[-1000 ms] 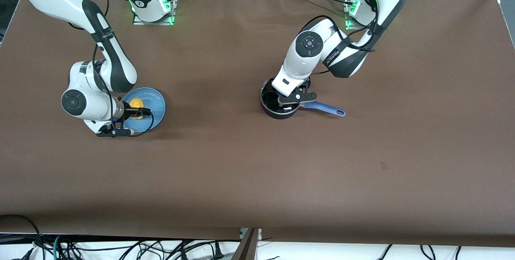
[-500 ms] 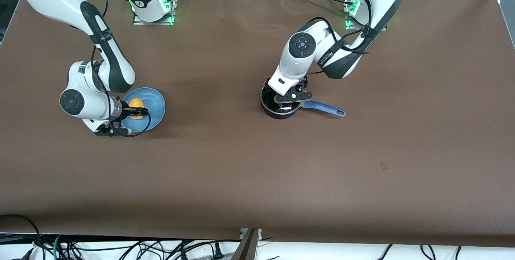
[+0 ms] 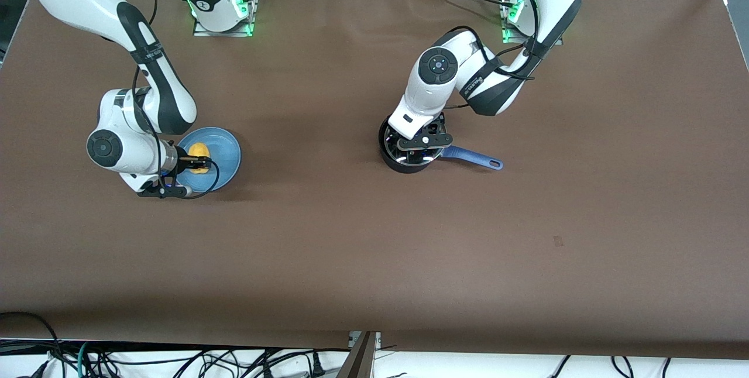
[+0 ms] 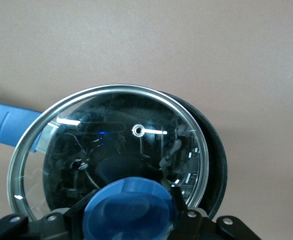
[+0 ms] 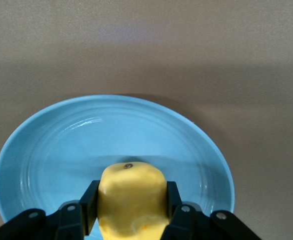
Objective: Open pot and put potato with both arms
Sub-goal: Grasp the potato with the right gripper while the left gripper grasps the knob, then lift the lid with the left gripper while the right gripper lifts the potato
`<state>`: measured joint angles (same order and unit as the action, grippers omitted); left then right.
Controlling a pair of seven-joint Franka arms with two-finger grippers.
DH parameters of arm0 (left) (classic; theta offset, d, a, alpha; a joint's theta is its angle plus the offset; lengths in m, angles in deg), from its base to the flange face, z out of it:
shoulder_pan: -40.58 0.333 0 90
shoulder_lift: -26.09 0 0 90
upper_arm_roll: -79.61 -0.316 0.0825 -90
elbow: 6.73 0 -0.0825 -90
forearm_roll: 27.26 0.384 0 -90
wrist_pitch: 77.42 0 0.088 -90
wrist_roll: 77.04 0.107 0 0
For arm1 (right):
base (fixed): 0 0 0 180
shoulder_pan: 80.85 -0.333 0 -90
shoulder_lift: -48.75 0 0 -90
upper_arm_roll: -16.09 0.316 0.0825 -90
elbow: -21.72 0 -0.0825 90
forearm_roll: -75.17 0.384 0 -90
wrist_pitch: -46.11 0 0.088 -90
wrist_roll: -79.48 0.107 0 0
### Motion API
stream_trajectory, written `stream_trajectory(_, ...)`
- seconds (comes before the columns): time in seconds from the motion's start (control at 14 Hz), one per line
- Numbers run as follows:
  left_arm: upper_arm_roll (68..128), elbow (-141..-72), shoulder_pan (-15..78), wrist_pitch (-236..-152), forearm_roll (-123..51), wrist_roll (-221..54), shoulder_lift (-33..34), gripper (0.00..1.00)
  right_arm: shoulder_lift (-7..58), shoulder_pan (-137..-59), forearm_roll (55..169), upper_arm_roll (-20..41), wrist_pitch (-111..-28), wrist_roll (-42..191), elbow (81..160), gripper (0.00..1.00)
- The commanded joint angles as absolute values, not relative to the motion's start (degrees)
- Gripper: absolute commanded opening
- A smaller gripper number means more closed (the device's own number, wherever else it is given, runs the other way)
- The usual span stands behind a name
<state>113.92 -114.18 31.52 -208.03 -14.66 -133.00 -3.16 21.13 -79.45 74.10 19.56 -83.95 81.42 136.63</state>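
Observation:
The black pot point(image 3: 393, 155) stands mid-table, its blue handle point(image 3: 475, 159) pointing toward the left arm's end. My left gripper point(image 3: 418, 146) is over it, shut on the blue knob point(image 4: 129, 207) of the glass lid point(image 4: 111, 145). The lid sits off-centre, so part of the pot's black rim point(image 4: 218, 165) shows beside it; the handle point(image 4: 6, 122) shows too. The yellow potato point(image 3: 199, 149) is on the blue plate point(image 3: 227, 155). My right gripper point(image 3: 201, 162) is low over the plate, its fingers point(image 5: 90, 200) shut on the potato point(image 5: 131, 197) above the plate point(image 5: 86, 145).
The brown table point(image 3: 374, 249) is wide and bare around both objects. The arms' bases stand at the edge farthest from the front camera. Cables hang along the edge nearest to it.
The left arm's wrist has moved down slightly and the lid has shifted off-centre on the pot. The right gripper has moved slightly toward the right arm's end, at the potato.

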Motion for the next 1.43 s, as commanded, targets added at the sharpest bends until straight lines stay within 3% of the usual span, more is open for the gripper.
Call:
stream_trajectory(0.0,113.4,-112.7,31.1,-207.5,-12.8,-133.8,-3.6,0.54,21.7,-78.9,73.7,20.0,-84.9,80.9,137.2,0.48)
stream_trajectory(0.29,113.5,-112.5,32.0,-206.8,-12.8,-133.3,-2.9,0.39,24.0,-78.9,73.8,20.3,-84.5,80.8,136.9,0.48)
stream_trajectory(0.57,113.8,-111.0,34.6,-203.6,-12.9,-131.6,-1.2,0.0,27.8,-78.9,74.2,23.4,-82.8,81.5,135.2,0.48)
stream_trajectory(0.79,114.0,-108.8,36.8,-198.6,-13.6,-128.9,0.4,0.0,27.9,-79.3,78.9,27.3,-74.8,85.3,128.4,0.48)
stream_trajectory(1.0,114.3,-108.5,42.0,-196.7,-14.4,-119.1,1.9,0.0,27.5,-81.2,79.7,31.0,-73.9,95.4,125.3,0.48)
stream_trajectory(1.36,114.2,-108.9,54.1,-190.9,-17.9,-95.1,4.5,0.0,23.1,-95.4,78.9,31.4,-75.3,120.9,117.4,0.48)
